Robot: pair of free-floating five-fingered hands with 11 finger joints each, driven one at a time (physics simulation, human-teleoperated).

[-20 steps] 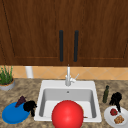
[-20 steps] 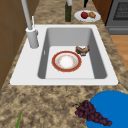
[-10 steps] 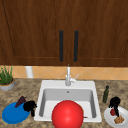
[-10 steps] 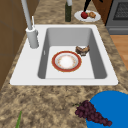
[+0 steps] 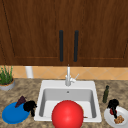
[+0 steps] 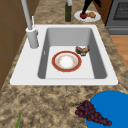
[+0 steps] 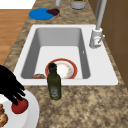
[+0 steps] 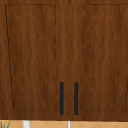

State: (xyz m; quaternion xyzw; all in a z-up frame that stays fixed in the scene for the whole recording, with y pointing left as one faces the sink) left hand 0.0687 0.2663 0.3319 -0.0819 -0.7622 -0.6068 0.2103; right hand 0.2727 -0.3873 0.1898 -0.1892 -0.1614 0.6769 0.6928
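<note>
My right hand [image 5: 113,104] hangs over the white plate [image 5: 108,117] on the counter right of the sink. Its straight fingers [image 7: 17,94] reach down and touch the top of a red apple [image 7: 19,106] lying on that plate [image 7: 32,112]. A brown pastry [image 5: 119,119] lies beside the apple. In the left side view the same hand [image 6: 86,5] points down at the apple [image 6: 83,15]. My left hand [image 5: 30,106] floats with relaxed fingers well above the counter, away from the blue plate [image 5: 12,115] and the bunch of dark grapes [image 5: 21,100].
A red-rimmed plate [image 6: 66,61] with a white centre sits in the sink [image 6: 105,75], a brown bun [image 6: 82,50] beside it. A dark green bottle [image 7: 54,83] stands between sink and white plate. The faucet [image 5: 68,78] rises behind the sink, and a potted plant [image 5: 6,78] stands far left.
My right hand has come down a little toward the white plate, onto the apple. The left hand has stayed where it was.
</note>
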